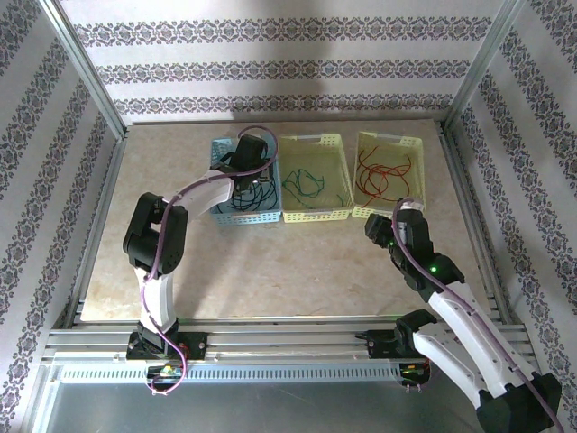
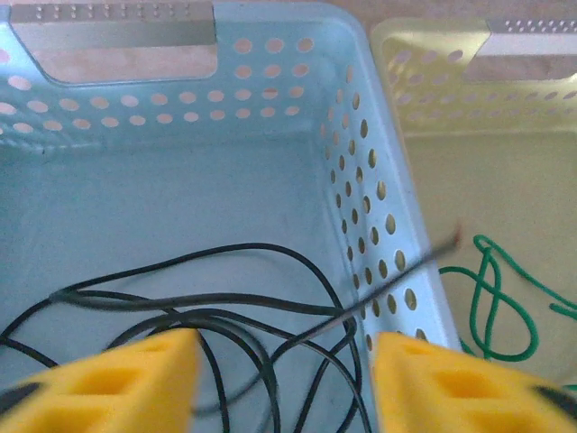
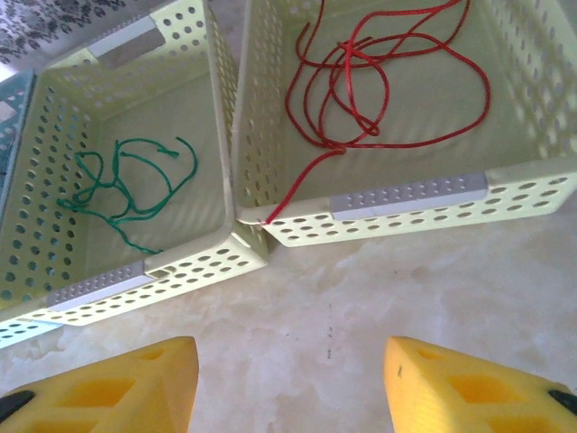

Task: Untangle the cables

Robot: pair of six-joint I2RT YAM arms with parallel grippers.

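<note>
Left gripper (image 2: 284, 361) hangs released, black cables (image 2: 180, 304) just beneath it. Right gripper (image 3: 288, 361) is partly open, red cables (image 3: 350, 52) ahead.

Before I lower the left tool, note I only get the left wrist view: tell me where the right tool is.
Observer: The right tool is open over bare table, short of the rightmost yellow basket, holding nothing.
Operator: Now locate the red cable.
Observer: The red cable lies looped inside that same basket, with no other cable in it.
</note>
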